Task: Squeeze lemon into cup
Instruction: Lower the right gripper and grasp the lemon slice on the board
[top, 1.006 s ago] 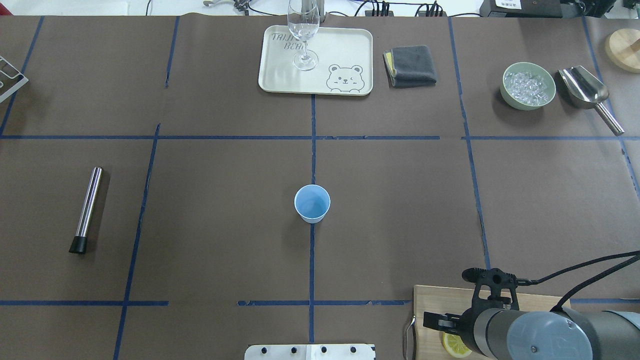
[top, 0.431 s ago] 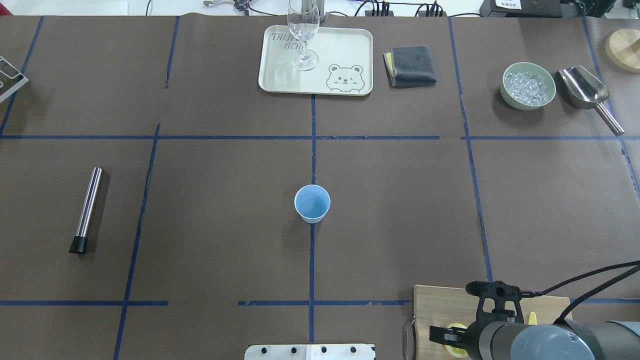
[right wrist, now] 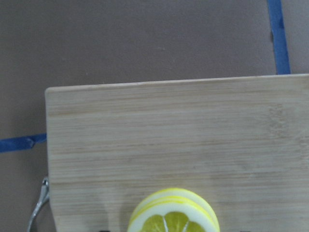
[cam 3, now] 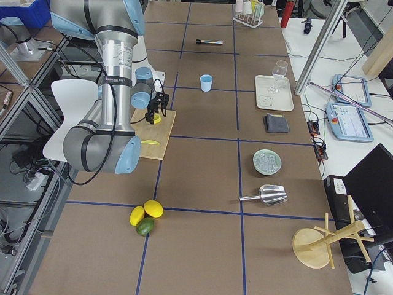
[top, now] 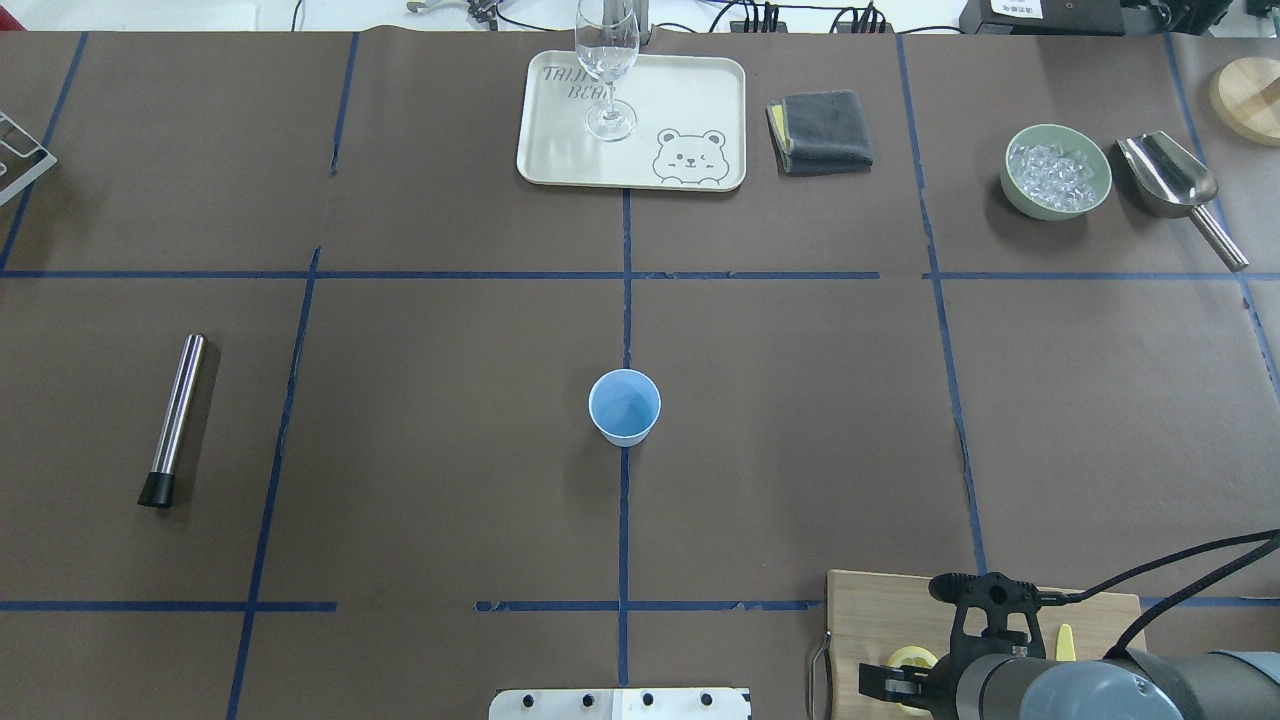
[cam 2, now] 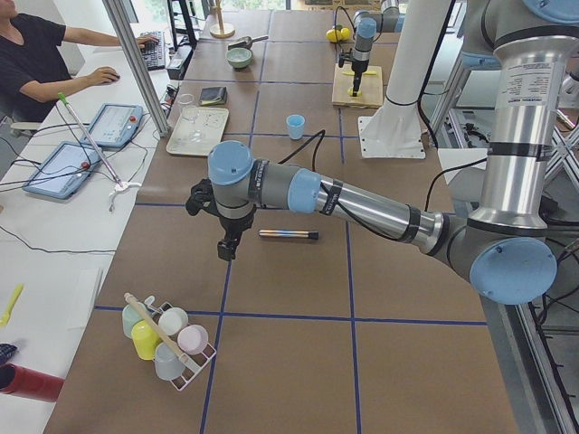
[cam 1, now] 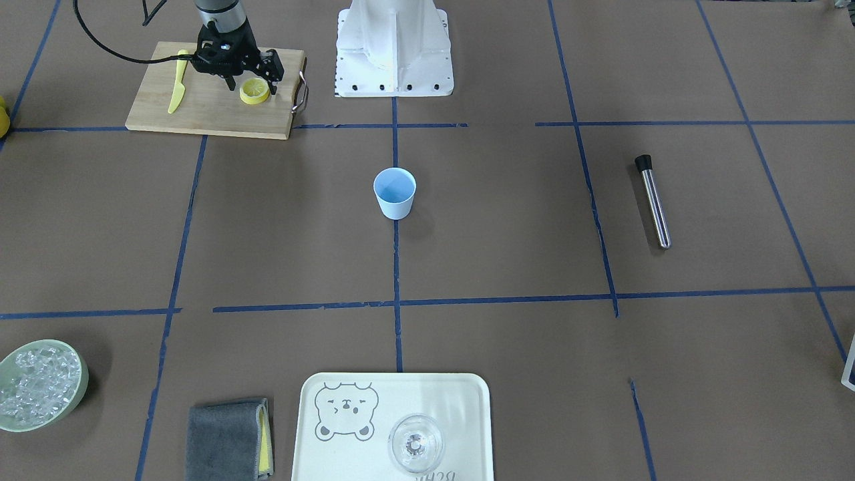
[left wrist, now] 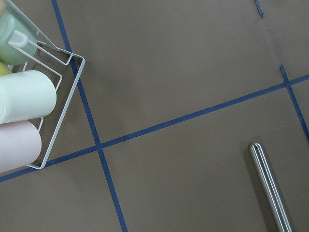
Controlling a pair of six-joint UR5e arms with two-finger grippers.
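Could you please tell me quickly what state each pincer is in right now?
Left pincer: empty; whether open or closed cannot be told.
Right pincer: open, its fingers either side of the lemon.

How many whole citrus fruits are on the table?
3, clustered together beyond the cutting board: one yellow fruit, a second yellow fruit, and a green fruit. Others may be hidden.

Silver-grey arm tubes [cam 2: 371, 206] with light blue joint caps [cam 2: 231, 164], a black right tool [cam 1: 252, 85] and black cable [top: 1200, 548].

Bright even light; soft shadows
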